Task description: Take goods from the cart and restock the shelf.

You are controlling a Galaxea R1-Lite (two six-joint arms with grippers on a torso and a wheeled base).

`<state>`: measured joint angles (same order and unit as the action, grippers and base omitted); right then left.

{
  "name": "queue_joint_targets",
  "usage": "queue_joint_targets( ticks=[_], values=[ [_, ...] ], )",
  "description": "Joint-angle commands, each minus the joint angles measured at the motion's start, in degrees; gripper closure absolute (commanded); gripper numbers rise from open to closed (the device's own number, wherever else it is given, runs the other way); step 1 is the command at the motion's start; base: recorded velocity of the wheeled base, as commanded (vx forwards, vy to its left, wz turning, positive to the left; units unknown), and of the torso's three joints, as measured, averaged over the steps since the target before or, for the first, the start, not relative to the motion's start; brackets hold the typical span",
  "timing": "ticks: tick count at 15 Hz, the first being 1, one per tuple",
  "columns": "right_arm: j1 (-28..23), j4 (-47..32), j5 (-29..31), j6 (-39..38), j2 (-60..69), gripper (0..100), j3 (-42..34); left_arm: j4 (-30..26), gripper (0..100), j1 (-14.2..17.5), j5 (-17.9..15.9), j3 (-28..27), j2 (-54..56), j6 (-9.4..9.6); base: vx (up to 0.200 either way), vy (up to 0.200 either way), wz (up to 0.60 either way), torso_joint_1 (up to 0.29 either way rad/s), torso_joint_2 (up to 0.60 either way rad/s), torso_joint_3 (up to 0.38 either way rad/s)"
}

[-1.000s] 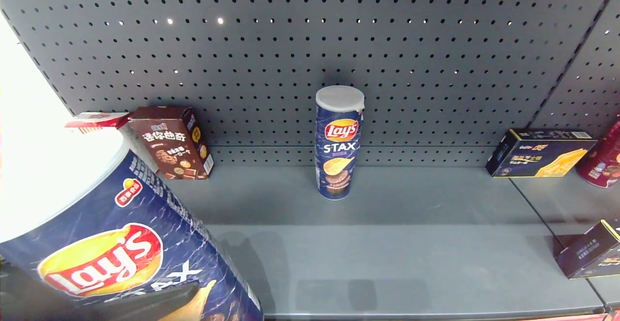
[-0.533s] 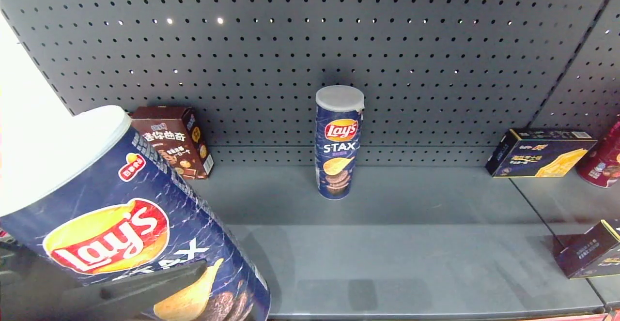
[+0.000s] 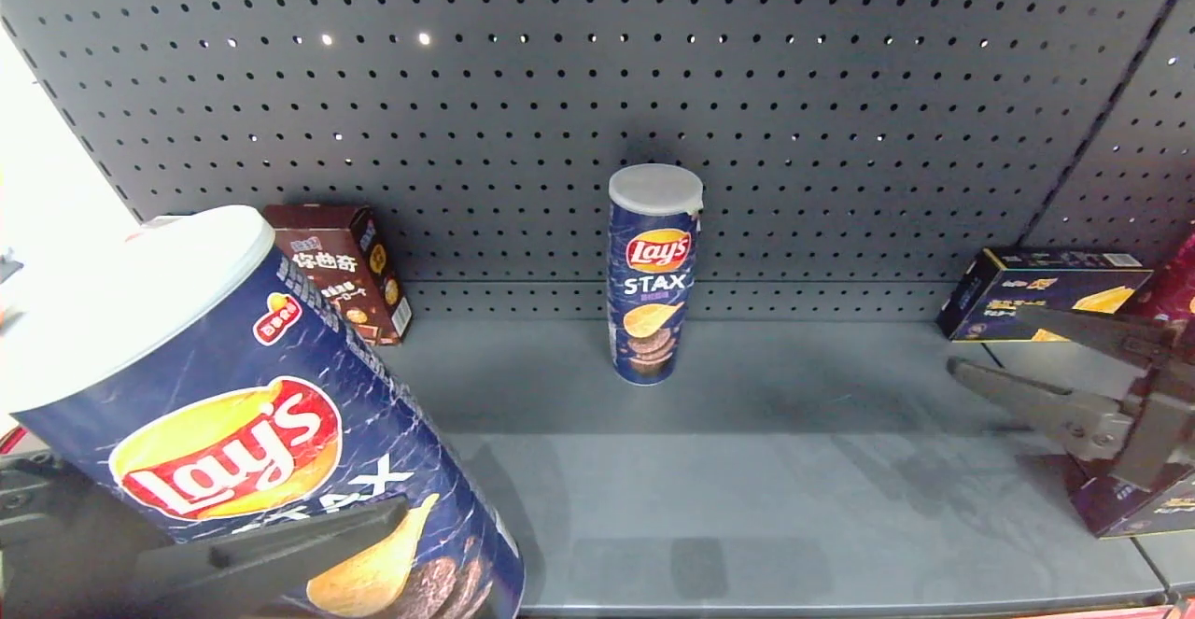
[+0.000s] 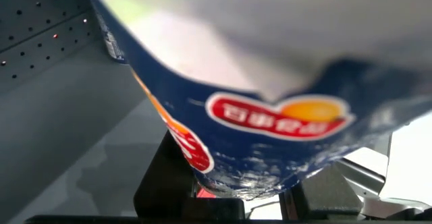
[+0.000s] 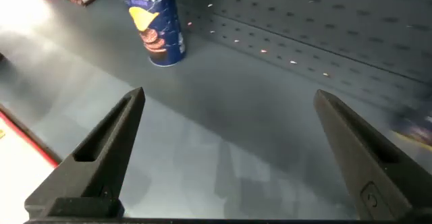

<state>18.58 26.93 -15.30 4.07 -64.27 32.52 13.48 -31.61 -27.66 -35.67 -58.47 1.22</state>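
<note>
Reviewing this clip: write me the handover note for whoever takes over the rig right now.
Left gripper: shut on the held chip can, which is tilted, at the front left of the shelf.
Right gripper: open, empty, at the shelf's right side.
Done: the standing chip can is upright at the back, middle.
Left: set the held chip can upright on the shelf, probably beside the standing one.

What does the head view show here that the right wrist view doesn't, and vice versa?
Head view: a tilted chip can gripped in the left hand. Right wrist view: a close look at bare shelf between the open fingers of the right hand. Both: the upright chip can, the pegboard, the right hand.
</note>
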Motion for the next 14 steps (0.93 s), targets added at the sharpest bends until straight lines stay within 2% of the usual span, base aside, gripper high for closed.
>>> queue_joint_targets(
  ticks=[1,3,10,11,12,13,14],
  values=[
    [0.14,6.21,-5.97,0.67,-12.37,0,2.72,-0.04,100,0.5,-0.03,-0.01,0.02,0.01,0.0,0.0,0.0,0.0,0.0,0.0],
    [0.23,6.56,-7.38,0.67,-15.71,0,6.24,-0.04,100,0.76,-0.03,-0.01,0.02,-0.08,0.0,0.0,0.0,0.0,0.0,0.0],
    [1.99,6.29,-18.98,3.4,-27.05,0,20.91,-0.47,100,0.76,-0.03,-0.01,0.11,-0.08,0.0,0.0,0.0,0.0,0.0,0.0],
    [1.64,6.47,-24.69,5.33,-29.33,0,22.76,-0.56,100,0.76,0.06,-0.01,0.11,-0.08,0.0,0.0,0.0,0.0,0.0,0.0],
    [1.55,6.73,-27.5,5.68,-30.21,0,23.46,-0.56,100,0.85,0.06,-0.01,0.11,-0.08,0.0,0.0,0.0,0.0,0.0,0.0],
    [1.11,8.93,-34.8,6.12,-32.67,0,25.04,-0.56,100,0.85,-0.03,0.07,0.11,-0.08,0.0,0.0,0.0,0.0,0.0,0.0],
    [0.58,11.39,-37.87,6.21,-34.78,0,26.1,-0.56,100,0.85,-0.03,0.07,0.11,-0.08,0.0,0.0,0.0,0.0,0.0,0.0]
  ],
)
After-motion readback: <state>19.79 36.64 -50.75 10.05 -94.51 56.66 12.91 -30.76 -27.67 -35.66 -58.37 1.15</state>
